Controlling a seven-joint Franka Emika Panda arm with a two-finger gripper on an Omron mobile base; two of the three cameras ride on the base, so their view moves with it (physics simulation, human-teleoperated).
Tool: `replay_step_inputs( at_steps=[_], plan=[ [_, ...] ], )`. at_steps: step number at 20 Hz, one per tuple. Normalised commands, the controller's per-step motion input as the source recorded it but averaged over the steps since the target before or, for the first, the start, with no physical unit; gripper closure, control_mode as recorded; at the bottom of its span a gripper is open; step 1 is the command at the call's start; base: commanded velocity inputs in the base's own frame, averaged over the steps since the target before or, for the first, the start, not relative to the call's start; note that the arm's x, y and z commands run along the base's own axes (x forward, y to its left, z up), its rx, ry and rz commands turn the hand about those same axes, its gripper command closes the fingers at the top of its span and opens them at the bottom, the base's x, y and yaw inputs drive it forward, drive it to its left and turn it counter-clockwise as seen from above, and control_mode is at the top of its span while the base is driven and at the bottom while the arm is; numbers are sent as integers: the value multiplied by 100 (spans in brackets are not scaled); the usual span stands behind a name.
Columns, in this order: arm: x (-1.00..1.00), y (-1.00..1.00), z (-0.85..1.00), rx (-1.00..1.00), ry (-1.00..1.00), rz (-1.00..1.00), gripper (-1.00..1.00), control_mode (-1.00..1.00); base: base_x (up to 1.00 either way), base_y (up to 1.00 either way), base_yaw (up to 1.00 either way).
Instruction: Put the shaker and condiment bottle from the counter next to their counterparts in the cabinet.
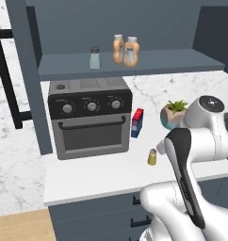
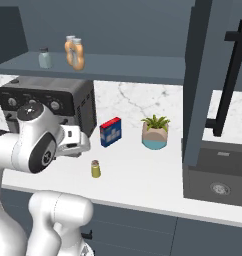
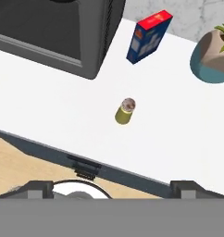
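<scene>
Fingers (image 3: 112,187) stand wide open and hold nothing, high above the olive-yellow shaker (image 3: 125,111), which stands upright on the white counter (image 3: 49,102) between the toaster oven (image 1: 90,115) and the potted plant (image 2: 155,131), while the squat condiment bottle (image 1: 131,52) is on the cabinet shelf (image 1: 182,61).

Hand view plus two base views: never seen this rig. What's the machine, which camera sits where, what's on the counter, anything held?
It's a white robot arm on a driving base in a rendered kitchen. Two cameras sit behind the arm, left and right. The third rides on the hand, looking down.

On the counter: a toaster oven, a red-and-blue box, a potted plant and the olive-yellow shaker. The cabinet shelf holds a grey-blue shaker and two orange bottles.

The gripper is open, holding nothing.
</scene>
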Motion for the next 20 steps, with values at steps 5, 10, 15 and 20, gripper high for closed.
replay_step_inputs(
  at_steps=[5, 10, 15, 20],
  plan=[
    [13, -2, -4, 0, 0, -5, -100, -100, 0, 0, 0],
    [21, 0, -8, 0, 0, -1, -100, -100, 0, 0, 0],
    [33, 0, -12, 0, 0, 0, -100, -100, 0, 0, 0],
    [36, 0, -13, 0, 0, 0, -100, -100, 0, 0, 0]
  ],
)
